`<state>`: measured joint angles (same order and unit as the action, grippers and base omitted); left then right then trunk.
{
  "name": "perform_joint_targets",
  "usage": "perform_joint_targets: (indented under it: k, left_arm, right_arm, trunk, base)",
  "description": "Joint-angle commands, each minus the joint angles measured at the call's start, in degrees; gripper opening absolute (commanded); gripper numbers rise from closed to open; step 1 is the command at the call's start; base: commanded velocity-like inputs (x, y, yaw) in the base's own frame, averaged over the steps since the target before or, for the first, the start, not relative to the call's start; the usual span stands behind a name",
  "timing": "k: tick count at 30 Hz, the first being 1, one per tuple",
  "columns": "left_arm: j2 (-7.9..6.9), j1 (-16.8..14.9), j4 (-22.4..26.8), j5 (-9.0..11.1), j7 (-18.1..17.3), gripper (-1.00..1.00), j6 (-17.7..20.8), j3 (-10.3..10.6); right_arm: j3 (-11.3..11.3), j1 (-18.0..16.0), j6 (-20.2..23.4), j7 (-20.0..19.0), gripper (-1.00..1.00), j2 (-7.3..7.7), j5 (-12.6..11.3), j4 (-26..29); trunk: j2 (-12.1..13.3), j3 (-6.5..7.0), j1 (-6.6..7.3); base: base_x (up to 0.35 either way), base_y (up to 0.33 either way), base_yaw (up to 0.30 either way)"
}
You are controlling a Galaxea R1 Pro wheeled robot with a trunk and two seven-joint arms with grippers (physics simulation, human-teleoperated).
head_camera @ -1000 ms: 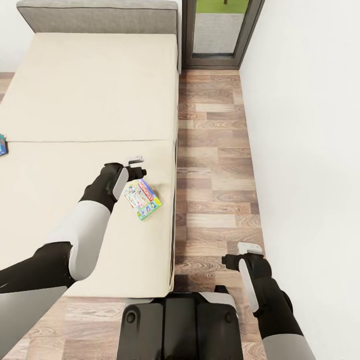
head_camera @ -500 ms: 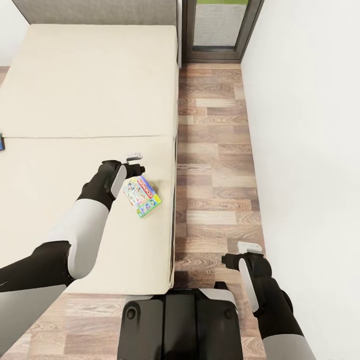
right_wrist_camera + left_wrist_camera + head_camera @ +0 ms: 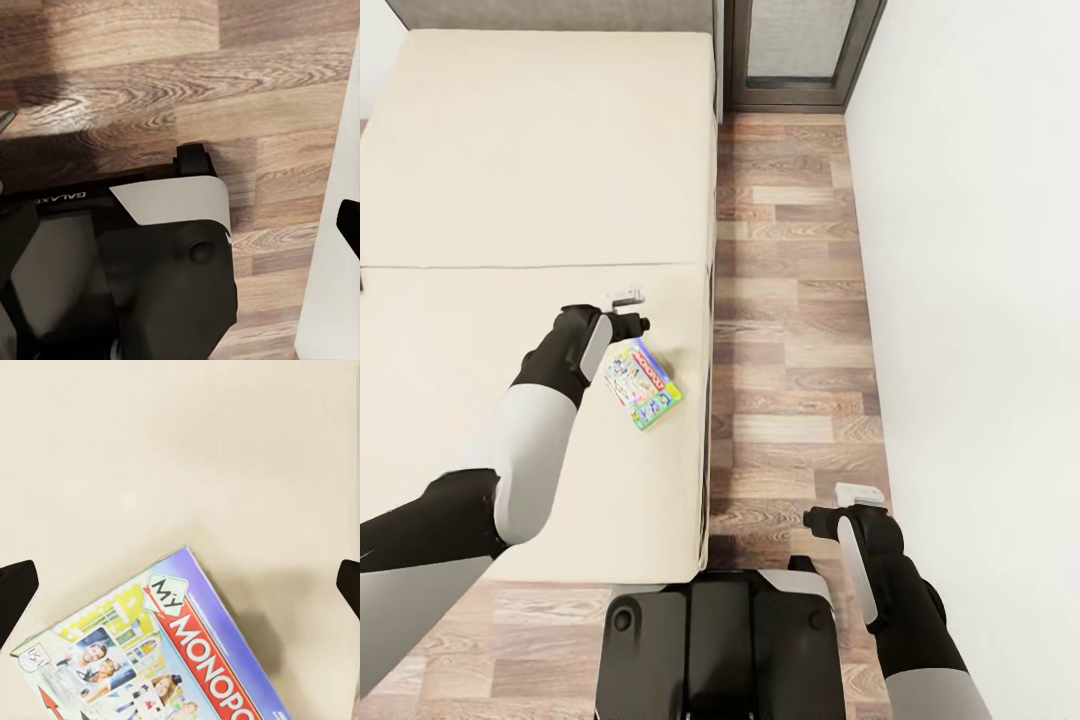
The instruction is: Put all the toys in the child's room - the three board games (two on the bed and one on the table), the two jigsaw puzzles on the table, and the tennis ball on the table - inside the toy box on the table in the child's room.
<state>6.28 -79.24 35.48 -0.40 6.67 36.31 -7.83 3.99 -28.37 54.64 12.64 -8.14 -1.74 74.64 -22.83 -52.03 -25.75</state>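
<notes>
1. Since a second ago our head camera has tipped downward: the top of the headboard and the top of the glazed door (image 3: 800, 50) have slid out of view, and the blue box at the bed's far edge is gone from view too. Our left arm has eased slightly forward over the board game (image 3: 642, 385).
2. Our left gripper (image 3: 628, 312) hovers over the bed (image 3: 510, 180), with the game box lying flat on the mattress just beneath and slightly behind its fingers. In the left wrist view the fingertips (image 3: 16, 589) sit wide apart at the picture's edges, spread and holding nothing; the box (image 3: 161, 660) reads "My Monopoly".
3. Our right gripper (image 3: 857, 494) hangs over the wood floor (image 3: 790, 300) beside our base (image 3: 715, 650); its jaws stand wide open.
4. We judge the task to be early: this game is not yet grasped, and everything still has to reach the toy box.
5. Part of the game box is cut off in the wrist view, so we cannot judge its full outline from there.
</notes>
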Motion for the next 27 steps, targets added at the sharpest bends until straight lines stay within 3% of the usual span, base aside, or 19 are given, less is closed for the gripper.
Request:
perform_joint_targets:
  k: [1,14,27]
  left_arm:
    - [0.06,-0.42,-0.03,-0.03,0.13,1.00,0.26,-0.26]
    - [-0.07,-3.20,-4.30,-0.11,0.38,1.00,0.02,-0.25]
    - [0.00,-3.54,-4.97,-0.13,0.36,1.00,-0.18,-0.27]
  right_arm:
    - [0.07,-0.02,0.24,0.22,1.00,-0.04,-0.20,0.06]
    - [0.14,-0.02,0.22,0.19,1.00,-0.03,-0.20,0.06]
    - [0.13,-0.02,0.21,0.19,1.00,-0.07,-0.20,0.06]
  trunk:
    - [-0.09,-0.16,-0.03]
    - [-0.09,-1.37,-0.03]
    - [-0.09,-2.59,-0.03]
  base:
    - [0.000,0.000,0.000]
    - [0.000,0.000,0.000]
    - [0.000,0.000,0.000]
